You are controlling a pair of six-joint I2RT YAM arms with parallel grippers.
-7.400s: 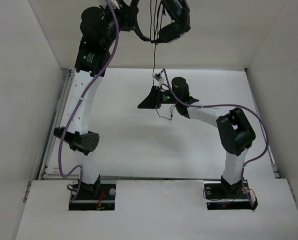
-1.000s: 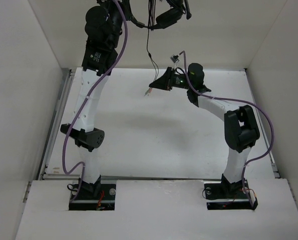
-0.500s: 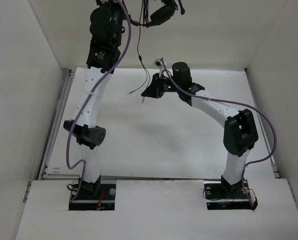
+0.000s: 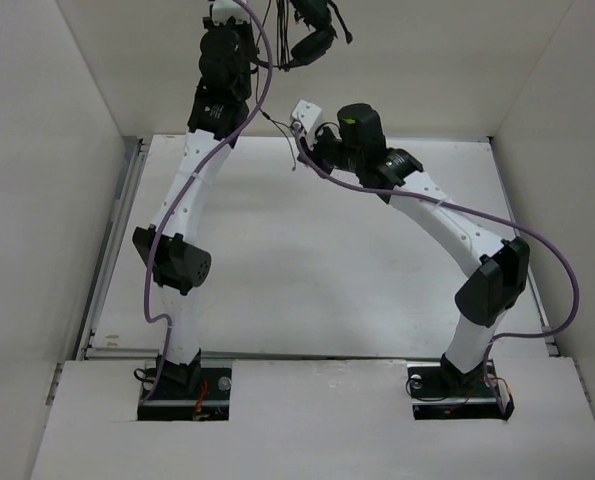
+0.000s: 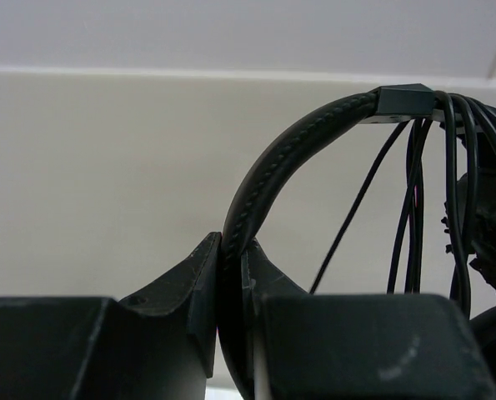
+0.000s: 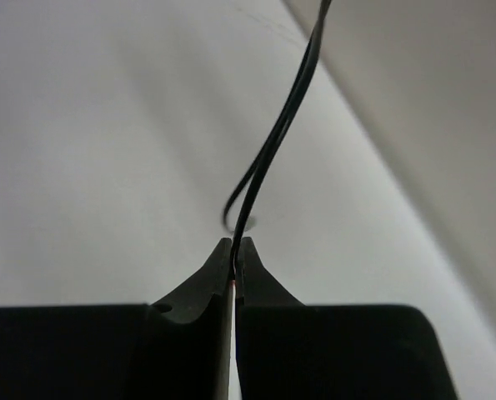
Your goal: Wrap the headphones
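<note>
My left gripper is raised high against the back wall and is shut on the black headband of the headphones. In the left wrist view the band stands pinched between the jaws. Several strands of the thin black cable hang over its top, with an earcup at the right edge. My right gripper sits just below the headphones, shut on the cable. A short loose end dangles below it. The coloured plugs are not clearly visible.
The white table is walled by white panels on the left, back and right. Purple arm cables loop beside both arms. A metal rail runs along the table's left edge.
My right gripper has risen and moved back with the cable, closer under the headphones. The left arm has shifted the headphones slightly left. The hanging slack is shorter.
</note>
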